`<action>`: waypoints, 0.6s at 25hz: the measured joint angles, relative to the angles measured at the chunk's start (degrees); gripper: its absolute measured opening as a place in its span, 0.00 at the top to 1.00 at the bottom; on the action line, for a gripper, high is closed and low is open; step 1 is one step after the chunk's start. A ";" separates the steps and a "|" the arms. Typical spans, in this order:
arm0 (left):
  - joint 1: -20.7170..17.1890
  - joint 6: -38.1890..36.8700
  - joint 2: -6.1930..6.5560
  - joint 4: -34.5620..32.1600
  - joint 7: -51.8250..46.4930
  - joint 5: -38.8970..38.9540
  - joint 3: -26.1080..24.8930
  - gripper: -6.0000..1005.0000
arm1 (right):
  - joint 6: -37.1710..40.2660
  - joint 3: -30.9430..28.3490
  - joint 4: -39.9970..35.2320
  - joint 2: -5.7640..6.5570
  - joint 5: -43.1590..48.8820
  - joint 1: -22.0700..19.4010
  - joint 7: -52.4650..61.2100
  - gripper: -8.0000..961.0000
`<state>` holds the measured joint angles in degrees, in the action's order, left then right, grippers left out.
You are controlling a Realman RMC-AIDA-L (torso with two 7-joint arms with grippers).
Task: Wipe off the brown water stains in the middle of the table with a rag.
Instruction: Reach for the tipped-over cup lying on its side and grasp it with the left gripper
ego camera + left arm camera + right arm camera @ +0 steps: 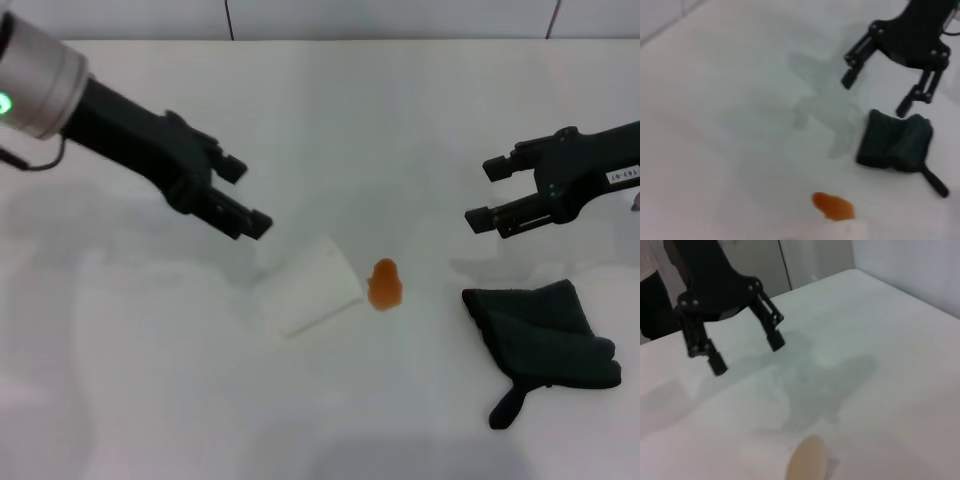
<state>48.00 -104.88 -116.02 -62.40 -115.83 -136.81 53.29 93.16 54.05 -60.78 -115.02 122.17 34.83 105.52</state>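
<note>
The brown water stain (384, 285), a small glossy orange-brown blob, lies on the white table (400, 120) near its middle; it also shows in the left wrist view (834, 206). The dark rag (540, 335) lies flat to the right of the stain, its loop tab toward the front; it also shows in the left wrist view (895, 142). My right gripper (483, 192) hovers open and empty above and just behind the rag, also seen in the left wrist view (875, 95). My left gripper (245, 197) is open and empty, above the table left of the stain, also seen in the right wrist view (746, 353).
A cream-white paper cup (305, 287) lies on its side just left of the stain, almost touching it; its edge shows in the right wrist view (807, 460). Dark seam lines run up the wall behind the table's far edge.
</note>
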 joint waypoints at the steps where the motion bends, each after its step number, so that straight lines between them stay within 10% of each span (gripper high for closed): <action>1: 1.62 -0.67 0.03 1.44 -0.89 -1.22 0.03 0.13 | -0.36 0.00 -0.09 -0.02 -0.02 0.06 -0.27 0.13; 15: 14.60 -1.34 -2.73 10.96 -7.77 -20.43 1.58 0.13 | -0.69 0.33 -0.59 -0.03 -0.12 0.66 -1.86 0.13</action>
<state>62.60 -106.22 -118.75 -51.44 -123.61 -157.24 54.86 92.47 54.39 -61.37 -115.05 122.04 35.50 103.65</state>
